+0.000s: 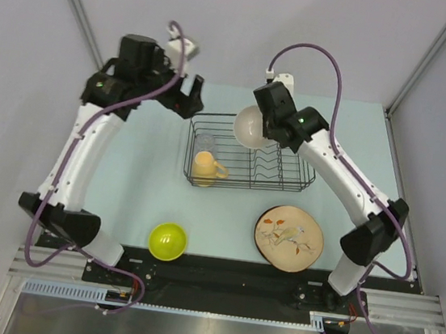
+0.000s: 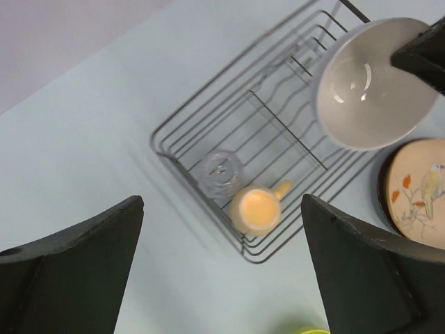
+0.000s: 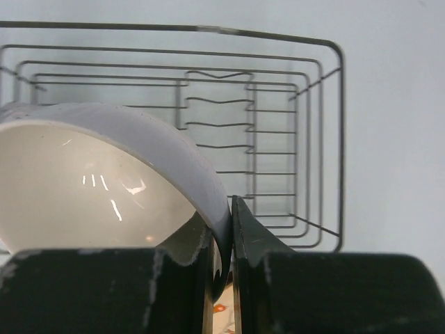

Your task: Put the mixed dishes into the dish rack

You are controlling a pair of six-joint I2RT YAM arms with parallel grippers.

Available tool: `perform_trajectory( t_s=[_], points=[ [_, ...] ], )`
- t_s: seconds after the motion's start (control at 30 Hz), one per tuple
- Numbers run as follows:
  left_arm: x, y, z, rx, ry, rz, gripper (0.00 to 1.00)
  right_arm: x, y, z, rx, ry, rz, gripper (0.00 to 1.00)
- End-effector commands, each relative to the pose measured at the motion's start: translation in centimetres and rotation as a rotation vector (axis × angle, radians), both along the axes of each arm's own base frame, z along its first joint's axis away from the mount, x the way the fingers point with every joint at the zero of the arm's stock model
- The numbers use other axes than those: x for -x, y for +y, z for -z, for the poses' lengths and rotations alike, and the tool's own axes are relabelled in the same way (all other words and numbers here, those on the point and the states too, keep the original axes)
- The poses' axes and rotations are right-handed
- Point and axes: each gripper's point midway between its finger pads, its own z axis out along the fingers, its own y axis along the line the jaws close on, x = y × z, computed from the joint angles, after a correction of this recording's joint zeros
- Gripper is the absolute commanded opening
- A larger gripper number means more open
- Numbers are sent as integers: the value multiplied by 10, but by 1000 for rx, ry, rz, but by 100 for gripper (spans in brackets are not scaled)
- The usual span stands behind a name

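Nearest, the lime-green bowl [image 1: 167, 240] and leaf-pattern plate [image 1: 289, 239] lie on the table [image 1: 139, 185]. Beyond, mug [image 1: 205, 166] and glass [image 1: 205, 143] sit in the dish rack [image 1: 287, 175]. Above it, the right gripper [image 3: 224, 209] pinches the white bowl [image 1: 250, 127] by its rim; that thin hold could slip. The left gripper [image 1: 189, 96] gapes, empty.

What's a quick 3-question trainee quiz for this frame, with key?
1. True or false: the mug and the glass sit inside the dish rack.
2. The right gripper is clamped on: A) the mug B) the white bowl C) the glass.
3. Fill in: outside the rack, on the table, lie the leaf-pattern plate and the ____.
Key: 1 true; 2 B; 3 lime-green bowl.
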Motion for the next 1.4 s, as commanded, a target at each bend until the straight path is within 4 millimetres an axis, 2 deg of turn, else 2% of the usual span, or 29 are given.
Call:
perform_trajectory(
  t_s=[0.0,0.03,0.07,0.1,0.13,0.17,0.33,0.57,0.6,0.67,0.8,0.87,0.9,1.1,1.13,1.17,1.2,1.23,1.27,1.37],
  points=[
    [32,34,-45,131,-57,2,100,-21,-55,-32,179,-27,159,0],
    [30,48,-40,129,-52,-31,100,-26,-66,-38,224,-48,207,0],
    [30,54,-22,117,-16,-46,100,-30,-74,-38,275,-46,226,0],
    [35,61,-22,120,-24,-60,100,-34,-77,-29,337,-21,237,0],
    [33,71,-17,121,-23,-86,100,-40,-87,-42,385,-59,291,0],
    [33,76,-1,110,9,-97,100,-42,-94,-40,446,-51,302,0],
    [34,98,17,124,52,-154,100,-59,-116,-15,595,-18,373,0],
    [35,107,35,128,85,-177,100,-68,-125,-2,682,-27,426,0],
    [34,116,36,130,83,-204,100,-69,-124,0,673,-34,431,0],
    [33,119,39,139,89,-215,100,-68,-127,2,701,-46,455,0],
    [34,121,45,151,98,-221,100,-63,-135,16,872,-98,541,0],
    [35,120,46,151,99,-218,99,-61,-133,17,980,-108,549,0],
    [35,122,47,147,98,-224,100,-60,-134,16,1016,-145,610,0],
    [38,126,46,144,87,-234,100,-64,-129,5,1095,-138,695,0],
    [38,127,49,143,94,-232,100,-62,-130,11,1133,-108,685,0],
    [38,126,49,147,95,-233,100,-68,-125,9,961,-194,782,0],
    [38,126,51,149,98,-234,100,-61,-128,5,1120,-40,687,0],
    [38,126,52,150,102,-233,100,-60,-129,11,1097,-13,685,0],
    [38,126,52,153,104,-233,100,-59,-131,11,986,-43,731,0],
    [37,126,52,157,104,-234,100,-58,-130,26,996,-12,750,0]
  ],
)
